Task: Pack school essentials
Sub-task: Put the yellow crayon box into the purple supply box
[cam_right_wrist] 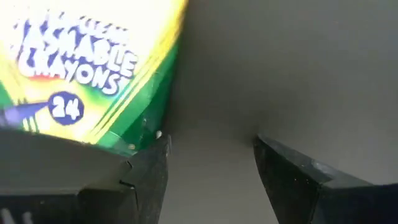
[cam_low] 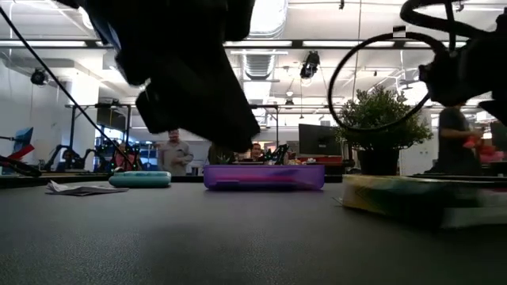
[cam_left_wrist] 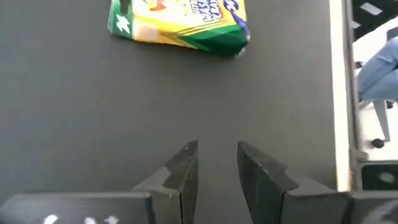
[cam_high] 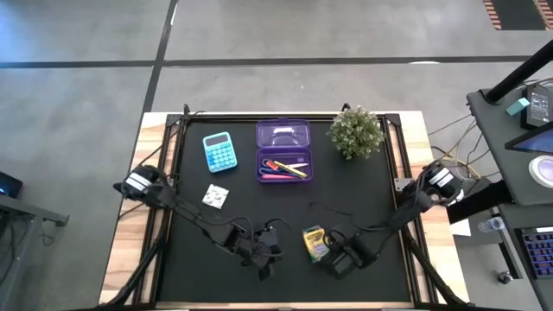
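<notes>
The yellow-green crayon box [cam_high: 314, 244] lies flat on the black mat near the table's near edge and also shows in the low view [cam_low: 420, 198]. My left gripper [cam_high: 275, 250] is to its left, open and low over the mat, with bare mat between its fingers [cam_left_wrist: 217, 162] and the box [cam_left_wrist: 180, 22] some way ahead. My right gripper [cam_high: 335, 259] is open just right of the box. In its wrist view [cam_right_wrist: 211, 162] the gap holds only mat, and the box [cam_right_wrist: 87, 74] lies outside one finger. My right gripper has one finger [cam_right_wrist: 149, 165] right at the crayon box's green corner [cam_right_wrist: 140, 127], on that finger's outer side. I cannot tell whether the finger touches the box. The box lies flat on the mat.
An open purple pencil case [cam_high: 283, 151] with pens inside sits at the far middle. A teal calculator [cam_high: 219, 151] is left of it and a potted plant [cam_high: 357, 131] is right of it. A small white patterned packet [cam_high: 215, 197] lies on the mat's left. People stand in the room behind.
</notes>
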You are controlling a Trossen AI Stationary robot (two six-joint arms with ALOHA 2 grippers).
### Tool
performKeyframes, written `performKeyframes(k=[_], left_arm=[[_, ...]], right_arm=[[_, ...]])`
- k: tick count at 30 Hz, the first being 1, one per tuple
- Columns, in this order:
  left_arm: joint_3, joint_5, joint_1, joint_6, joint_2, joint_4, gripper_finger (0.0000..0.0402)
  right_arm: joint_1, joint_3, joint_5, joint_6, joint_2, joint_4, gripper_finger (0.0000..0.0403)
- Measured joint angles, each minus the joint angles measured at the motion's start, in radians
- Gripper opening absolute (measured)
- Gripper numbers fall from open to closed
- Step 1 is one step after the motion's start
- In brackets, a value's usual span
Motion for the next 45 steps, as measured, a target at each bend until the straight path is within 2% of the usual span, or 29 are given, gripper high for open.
performKeyframes(k=[6, 13, 17, 20, 25, 29, 34, 45], left_arm=[[0.0, -0.013, 0.016, -0.017, 0.025, 0.0, 0.0092], [-0.001, -0.023, 0.035, -0.017, 0.025, -0.001, 0.0092], [0.002, -0.031, 0.035, -0.015, 0.025, 0.005, 0.0092], [0.002, -0.078, 0.035, 0.035, 0.025, 0.012, 0.0092], [-0.003, -0.214, 0.035, 0.144, 0.025, 0.051, 0.0092], [-0.004, -0.311, 0.037, 0.194, 0.032, 0.067, 0.0092], [0.0, -0.311, 0.042, 0.199, 0.095, 0.153, 0.0092], [-0.004, -0.298, 0.026, 0.195, 0.116, 0.077, 0.0092]], right_arm=[[-0.002, 0.001, 0.105, 0.002, 0.027, 0.178, 0.0219], [-0.031, 0.002, 0.306, -0.02, 0.062, 0.377, 0.0219], [-0.051, 0.002, 0.33, -0.059, 0.075, 0.438, 0.0219], [-0.051, 0.007, 0.33, -0.065, 0.069, 0.429, 0.0219], [-0.039, 0.02, 0.33, -0.066, 0.024, 0.388, 0.0219], [-0.036, 0.019, 0.33, -0.023, -0.013, 0.281, 0.0219], [-0.038, 0.018, 0.331, 0.027, -0.048, 0.2, 0.0219], [-0.071, -0.004, 0.33, 0.065, -0.053, 0.136, 0.0219]])
